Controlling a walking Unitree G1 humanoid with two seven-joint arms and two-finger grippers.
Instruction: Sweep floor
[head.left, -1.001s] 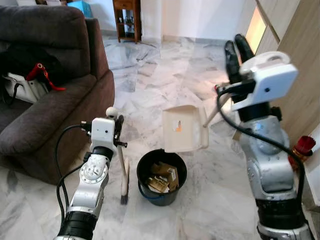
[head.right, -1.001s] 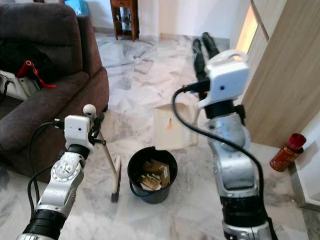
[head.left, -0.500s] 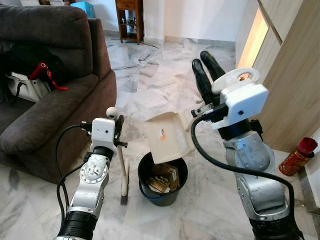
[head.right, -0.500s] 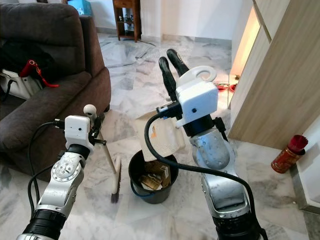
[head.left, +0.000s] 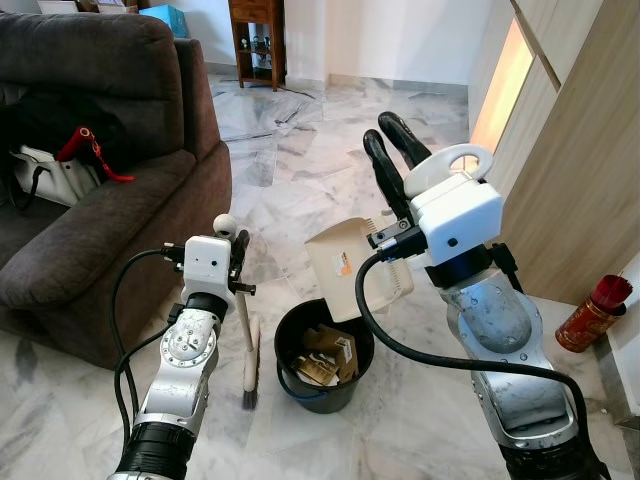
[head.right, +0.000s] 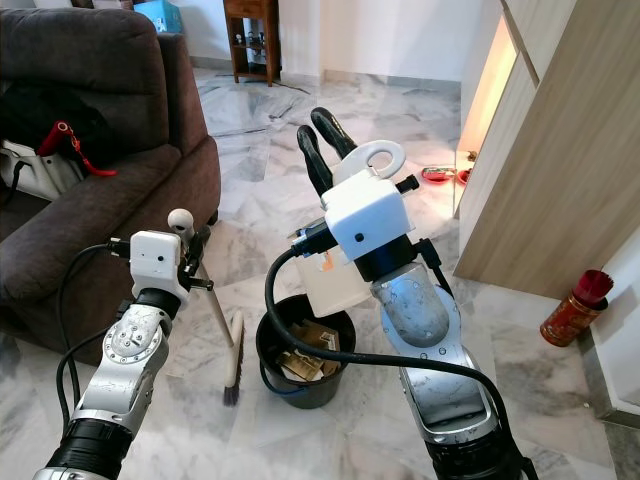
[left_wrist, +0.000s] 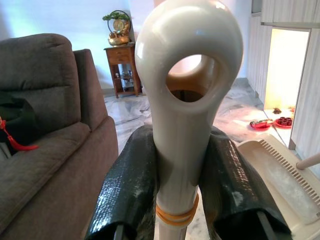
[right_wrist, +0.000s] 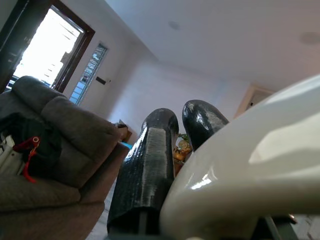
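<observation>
the right gripper (head.left: 392, 150) holds the light, stiff dustpan (head.left: 345, 265) by its handle over the bucket (head.left: 323, 353), while the left gripper (left_wrist: 172, 192) clamps the broom (head.left: 248, 355) handle.

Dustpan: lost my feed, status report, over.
Right gripper holds dustpan tilted over bin. Left gripper shut on brush, upright beside bin. Nothing in the way.

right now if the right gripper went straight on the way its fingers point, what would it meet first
Probably nothing soon: the right gripper, shut on the cream plastic dustpan, points up and away over bare marble floor toward the far wall. Depth is unclear.
</observation>
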